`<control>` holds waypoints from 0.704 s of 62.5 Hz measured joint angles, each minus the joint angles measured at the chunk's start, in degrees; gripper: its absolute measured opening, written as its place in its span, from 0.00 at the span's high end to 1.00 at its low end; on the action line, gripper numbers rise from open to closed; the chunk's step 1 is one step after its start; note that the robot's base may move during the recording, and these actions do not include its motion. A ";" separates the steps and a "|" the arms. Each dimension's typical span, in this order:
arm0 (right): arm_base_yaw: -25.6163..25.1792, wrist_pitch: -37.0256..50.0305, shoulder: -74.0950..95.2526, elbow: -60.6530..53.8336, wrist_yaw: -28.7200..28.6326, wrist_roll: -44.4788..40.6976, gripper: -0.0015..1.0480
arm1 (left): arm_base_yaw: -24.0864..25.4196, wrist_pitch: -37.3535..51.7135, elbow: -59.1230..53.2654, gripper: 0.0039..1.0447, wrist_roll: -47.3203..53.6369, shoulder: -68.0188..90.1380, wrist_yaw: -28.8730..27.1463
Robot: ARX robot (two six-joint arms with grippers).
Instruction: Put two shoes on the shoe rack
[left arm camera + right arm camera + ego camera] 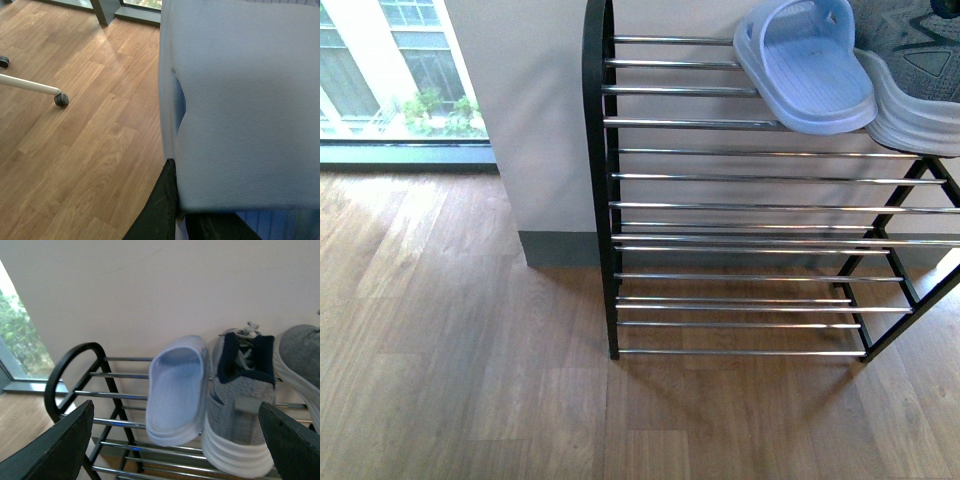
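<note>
Already one slide (177, 395) lies on the top tier of the shoe rack (598, 180), touching a grey sneaker (242, 405), both straight ahead of the right gripper (175, 450), whose jaws stand wide and empty. Pressed against the left gripper (175, 210) is a second slide (245, 105); it seems clamped, though the jaws are mostly hidden. Carry it level over the bars, then lower it on the free side of the first slide.

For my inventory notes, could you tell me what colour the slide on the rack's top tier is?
The slide is pale blue, clearest in the right wrist view.
</note>
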 joint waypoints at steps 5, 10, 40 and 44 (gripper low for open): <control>0.04 -0.11 -0.09 -0.24 0.68 -0.83 0.10 | 0.00 0.00 0.00 0.98 0.00 0.00 0.02; -1.33 -3.76 -2.54 -1.16 0.68 -3.87 0.23 | 0.00 0.00 0.00 0.98 -0.02 0.00 0.00; -2.54 -8.72 -18.05 -11.67 1.11 -6.58 0.97 | 0.00 0.00 0.00 0.98 0.00 0.00 0.02; -2.58 -7.93 -18.80 -13.25 1.09 -6.75 0.98 | 0.00 0.00 0.00 0.98 -0.02 0.00 0.00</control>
